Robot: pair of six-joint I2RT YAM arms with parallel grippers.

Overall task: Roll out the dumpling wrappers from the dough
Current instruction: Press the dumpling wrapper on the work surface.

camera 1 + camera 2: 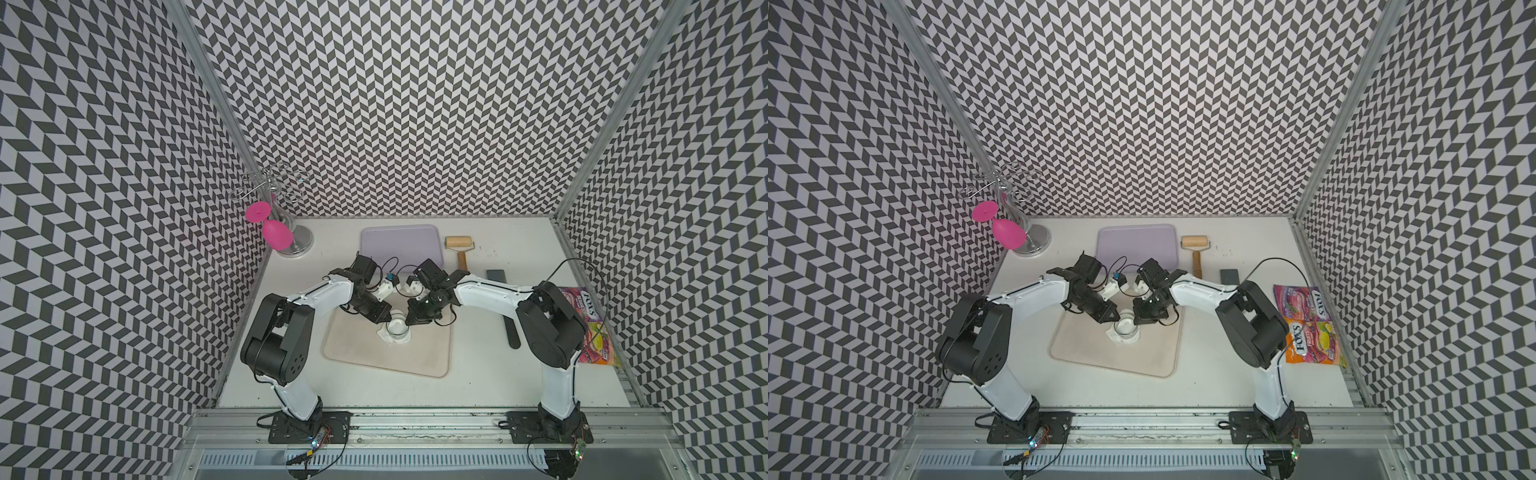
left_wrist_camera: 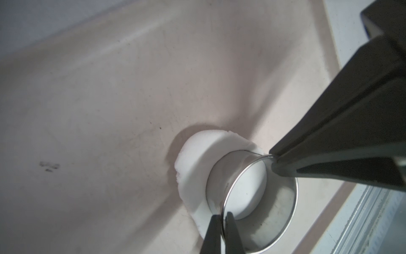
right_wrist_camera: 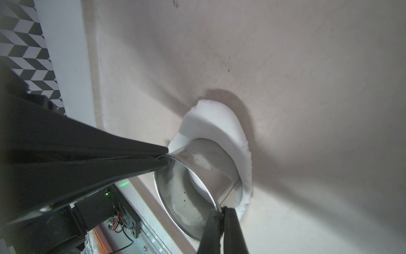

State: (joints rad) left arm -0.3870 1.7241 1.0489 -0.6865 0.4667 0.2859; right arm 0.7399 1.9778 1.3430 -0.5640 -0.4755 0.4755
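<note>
A thin white sheet of dough lies on the beige tray. A metal ring cutter stands upright, pressed into it. Inside the ring shows a round white disc, the dumpling wrapper; I cannot tell whether it is cut free. My left gripper is shut on the ring's top rim on one side. My right gripper is shut on the rim opposite.
A lilac tray sits behind the arms, with a wooden roller to its right. A dark block, a black handle and candy bags lie at the right. A rack with a pink glass stands back left.
</note>
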